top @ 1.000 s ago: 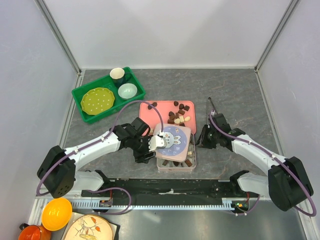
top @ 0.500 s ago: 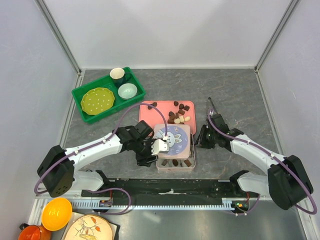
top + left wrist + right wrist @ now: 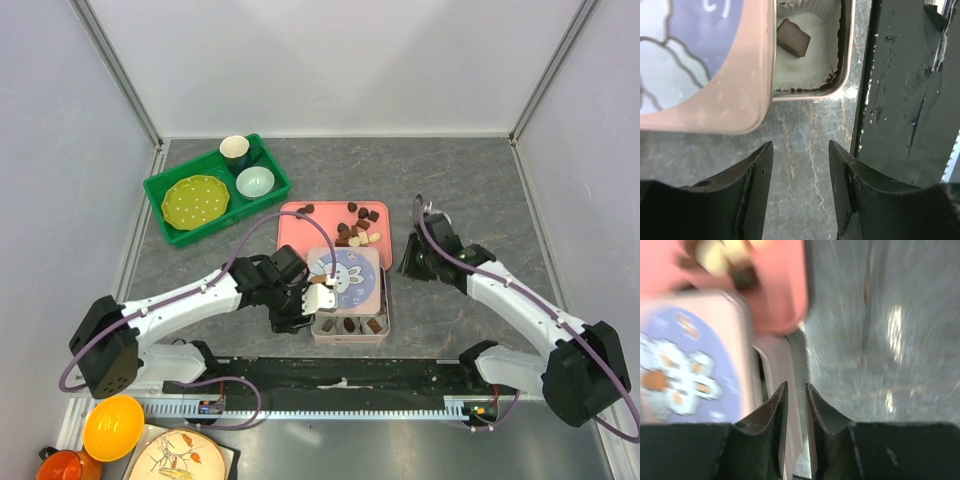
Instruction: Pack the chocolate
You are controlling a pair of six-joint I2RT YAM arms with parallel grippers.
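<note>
Most of the chocolate (image 3: 356, 226) is seen heaped at the right of the pink tray (image 3: 308, 232), dark and cream pieces mixed, while a few are already set in the near row of the box (image 3: 351, 338) just in front of it. The box is half covered by a bunny lid (image 3: 348, 274) laid askew, so only that near row is left exposed. The left gripper (image 3: 318, 296) is held low at the box's near-left corner, its jaws parted and nothing between them; one brown piece (image 3: 792, 37) is picked out in the corner cell just ahead. The right gripper (image 3: 411, 264) is poised beside the box's right side, jaws drawn to a narrow slit; through the blur it cannot be told whether anything is pinched. The pieces are judged light and rigid but small, smooth and easily flicked away or marked, so each is best taken across its flat sides with a gentle squeeze, from a loose one at the edge of the heap. The lid is probably stiff and light, best taken by its rim.
</note>
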